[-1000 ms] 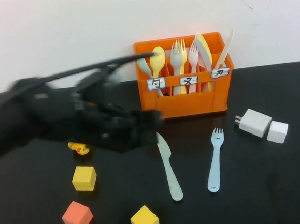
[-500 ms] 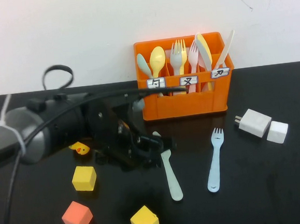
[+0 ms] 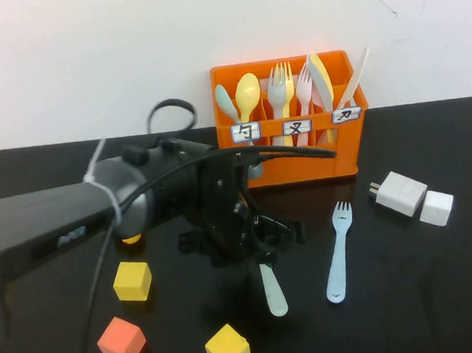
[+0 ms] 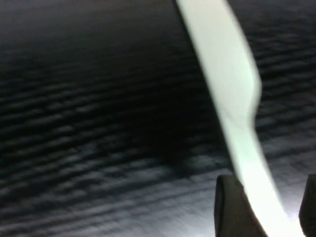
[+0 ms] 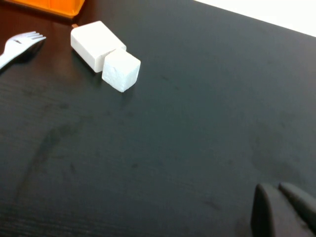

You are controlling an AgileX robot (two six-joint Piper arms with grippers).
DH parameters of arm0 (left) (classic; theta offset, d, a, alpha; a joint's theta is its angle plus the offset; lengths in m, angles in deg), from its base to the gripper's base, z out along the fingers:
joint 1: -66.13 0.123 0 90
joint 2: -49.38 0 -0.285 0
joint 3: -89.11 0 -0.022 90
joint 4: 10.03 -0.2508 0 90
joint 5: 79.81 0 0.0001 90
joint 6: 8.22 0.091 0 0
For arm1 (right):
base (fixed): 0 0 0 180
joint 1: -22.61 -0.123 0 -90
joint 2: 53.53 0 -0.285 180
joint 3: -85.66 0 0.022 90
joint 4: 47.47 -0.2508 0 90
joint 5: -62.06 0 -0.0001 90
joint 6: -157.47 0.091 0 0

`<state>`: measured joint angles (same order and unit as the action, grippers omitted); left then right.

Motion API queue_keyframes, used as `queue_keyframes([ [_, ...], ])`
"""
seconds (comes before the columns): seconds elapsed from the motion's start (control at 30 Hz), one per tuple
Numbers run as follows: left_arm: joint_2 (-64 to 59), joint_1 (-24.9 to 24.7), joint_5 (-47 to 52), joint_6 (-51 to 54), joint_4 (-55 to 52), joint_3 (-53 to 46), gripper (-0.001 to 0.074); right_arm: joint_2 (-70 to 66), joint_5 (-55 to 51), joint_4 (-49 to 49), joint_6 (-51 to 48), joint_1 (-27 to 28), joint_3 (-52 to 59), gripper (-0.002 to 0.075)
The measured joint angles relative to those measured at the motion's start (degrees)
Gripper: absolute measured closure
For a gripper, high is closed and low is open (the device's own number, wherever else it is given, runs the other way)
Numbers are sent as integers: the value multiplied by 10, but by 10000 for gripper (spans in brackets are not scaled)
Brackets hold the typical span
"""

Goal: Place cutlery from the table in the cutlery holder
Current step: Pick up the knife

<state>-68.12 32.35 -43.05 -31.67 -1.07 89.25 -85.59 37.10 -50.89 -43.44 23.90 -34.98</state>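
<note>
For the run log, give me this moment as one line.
left tool: open, straddling knife on table | right tool: shut, parked | fork: untouched

Lab bench: black table [image 3: 442, 307], bare white wall [image 3: 88, 57].

On the black table [image 3: 441, 291] in front of the orange cutlery holder [image 3: 296, 165] lie two loose pieces of cutlery: one mint-green knife [image 3: 272, 290] and one light blue fork [image 3: 338, 253]. The holder has three compartments, each with one white label. Left of it sit three small blocks: two yellow [image 3: 132, 281] [image 3: 227, 348] and one salmon-red [image 3: 120, 341]. To its right are two white pieces: one charger block [image 3: 400, 193] and one cube [image 3: 436, 208].
</note>
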Motion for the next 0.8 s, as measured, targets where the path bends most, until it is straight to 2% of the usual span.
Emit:
queue_keyframes([
  [0.2,-40,-4,23,-97,-74,35,462,0,0,0,0,0,0,728],
  [0.8,-57,-4,46,-113,-53,67,462,0,0,-10,0,0,0,728],
])
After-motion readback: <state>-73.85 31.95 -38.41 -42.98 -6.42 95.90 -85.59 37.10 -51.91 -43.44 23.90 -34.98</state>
